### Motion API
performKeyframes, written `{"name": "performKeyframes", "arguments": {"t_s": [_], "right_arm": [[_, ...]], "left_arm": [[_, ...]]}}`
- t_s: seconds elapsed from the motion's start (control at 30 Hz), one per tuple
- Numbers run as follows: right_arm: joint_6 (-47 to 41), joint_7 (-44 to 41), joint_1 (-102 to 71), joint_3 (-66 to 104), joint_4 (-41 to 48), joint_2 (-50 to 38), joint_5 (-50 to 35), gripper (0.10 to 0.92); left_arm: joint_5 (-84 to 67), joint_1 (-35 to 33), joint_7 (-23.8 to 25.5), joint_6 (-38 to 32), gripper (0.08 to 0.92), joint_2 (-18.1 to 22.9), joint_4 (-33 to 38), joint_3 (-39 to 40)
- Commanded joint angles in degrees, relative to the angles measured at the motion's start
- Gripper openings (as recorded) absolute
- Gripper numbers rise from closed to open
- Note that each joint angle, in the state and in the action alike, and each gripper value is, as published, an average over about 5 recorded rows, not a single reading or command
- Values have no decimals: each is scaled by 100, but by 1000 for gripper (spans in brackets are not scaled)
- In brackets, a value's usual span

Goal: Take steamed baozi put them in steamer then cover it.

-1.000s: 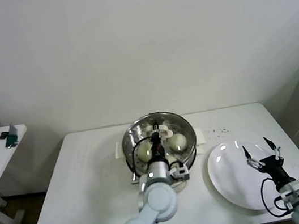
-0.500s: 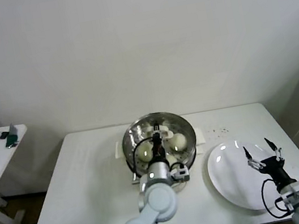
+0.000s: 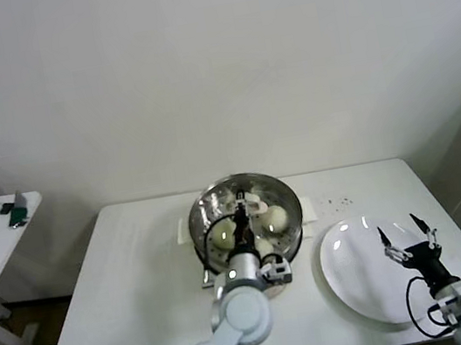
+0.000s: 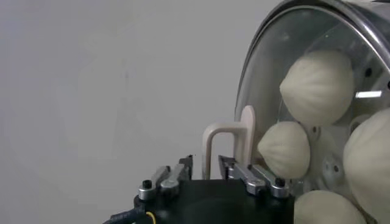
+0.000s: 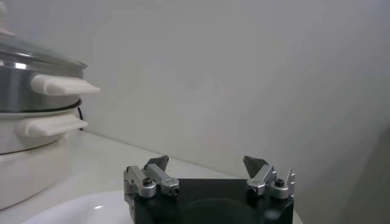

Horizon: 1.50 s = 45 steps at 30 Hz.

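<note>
Right tool (image 3: 407, 238) spread wide over plate (image 3: 359, 279) on tabletop (image 3: 134, 286). Left tool (image 3: 240, 220) parted astride lid (image 4: 304, 73) handle (image 4: 228, 143), not clamped. Lid seated on steamer (image 3: 240, 190), buns (image 4: 317, 85) inside.

On the white table (image 3: 134, 286) before you, the steamer (image 3: 199, 222) shows shiny silver steel above a cream-white base, cream-white side handles (image 5: 64, 85) jutting out. Inside it you see cream-white baozi (image 4: 317, 85), faintly pleated, behind the cover (image 4: 268, 67): clear glass, metal-grey rim, cream-white bar handle (image 4: 228, 143). Just beside the steamer lies a plain glossy white plate (image 3: 359, 279). Over the steamer's cover, your left gripper (image 4: 207, 176) is black with silver-grey fingers; over the plate, your right gripper (image 5: 207, 173) wears the same black and silver. Behind the steamer, the wall (image 3: 213, 69) is plain off-white.
</note>
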<state>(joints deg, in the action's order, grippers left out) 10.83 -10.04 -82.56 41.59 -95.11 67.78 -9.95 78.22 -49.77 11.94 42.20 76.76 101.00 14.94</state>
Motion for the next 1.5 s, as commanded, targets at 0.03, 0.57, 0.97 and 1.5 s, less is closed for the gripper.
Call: {"name": "performKeyframes", "arguments": {"t_s": [0.03,0.57,0.97,1.5], "right_arm": [[-92,-29,-16,36,2,-21,-124,823],[-156,-28,34,25,28,-39,-8,823],[-92,-124,-86,70,-32,-119,-94,823],[-1,-359,-431,52,-210,-177,-181,823]], "left_arm": [[-329,-126,-108,240,416,-334,718,-61],[-1765,-1280,-497,-169,817,-1276,2277,-854],[-6171,-2772,-2189,-1807,823,-1522,2534,-3800],[-8929,-4184,-1119,-4252,823,-179,1045,-5829]]}}
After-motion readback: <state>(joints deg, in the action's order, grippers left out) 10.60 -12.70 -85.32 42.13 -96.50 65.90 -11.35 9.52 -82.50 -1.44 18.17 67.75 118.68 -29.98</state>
